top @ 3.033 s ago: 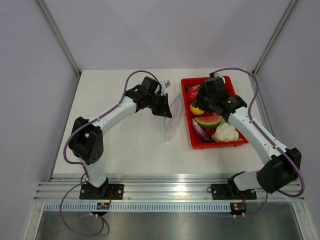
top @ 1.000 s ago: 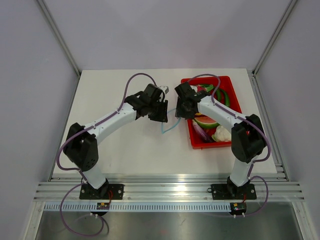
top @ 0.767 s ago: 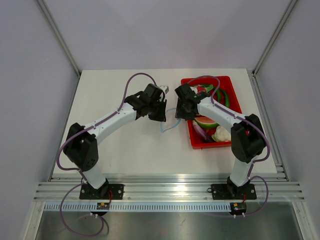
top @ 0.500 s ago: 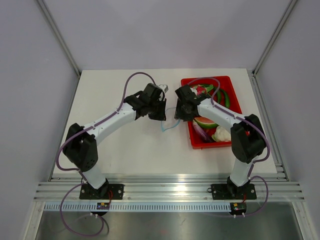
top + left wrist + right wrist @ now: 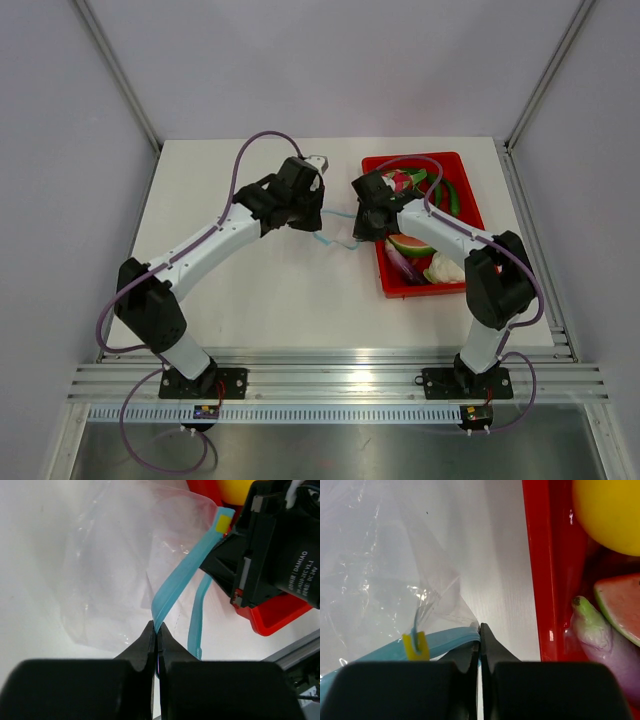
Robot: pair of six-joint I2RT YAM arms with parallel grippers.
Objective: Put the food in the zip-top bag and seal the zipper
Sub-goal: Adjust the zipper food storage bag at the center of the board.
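White lettering reading "DAMIAO" ran sideways on the black motor housing (image 5: 292,550) in the left wrist view. A smaller line beside it was too fine to read. Another line showed "DC-24V".

Clear bag (image 5: 100,570) empty, blue zipper (image 5: 182,575) seemingly unsealed; fruit (image 5: 610,515), watermelon (image 5: 620,605), eggplant (image 5: 605,645) outside.

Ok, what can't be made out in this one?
- Right wrist: yellow fruit, watermelon and eggplant are cut off by frame edges.
- Top view: the yellow fruit is hidden under the right arm.
- Top view: the bag is too faint, clear on the white table; only its zipper shows.
- Left wrist: the bag runs off the top edge.
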